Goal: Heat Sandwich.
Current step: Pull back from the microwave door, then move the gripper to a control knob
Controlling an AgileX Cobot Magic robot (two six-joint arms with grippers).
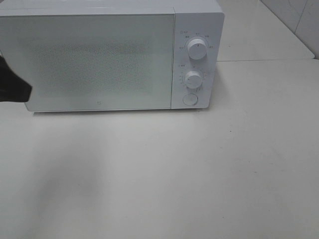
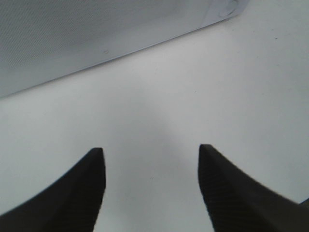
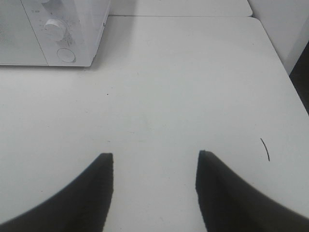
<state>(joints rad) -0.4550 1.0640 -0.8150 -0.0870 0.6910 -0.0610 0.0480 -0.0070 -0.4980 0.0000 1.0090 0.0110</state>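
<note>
A kitchen-like test bench: a white microwave [image 1: 112, 55] on a plain white table [image 1: 199, 174], pale tiled wall [image 1: 294, 20] behind.

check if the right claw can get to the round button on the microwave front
Probably yes: the right claw hangs open over the table, with nothing standing between it and the round button low on the microwave.

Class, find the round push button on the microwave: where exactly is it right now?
In the exterior high view, the round button sits at the bottom of the control panel on the right side of the microwave, directly below the lower dial.
</note>
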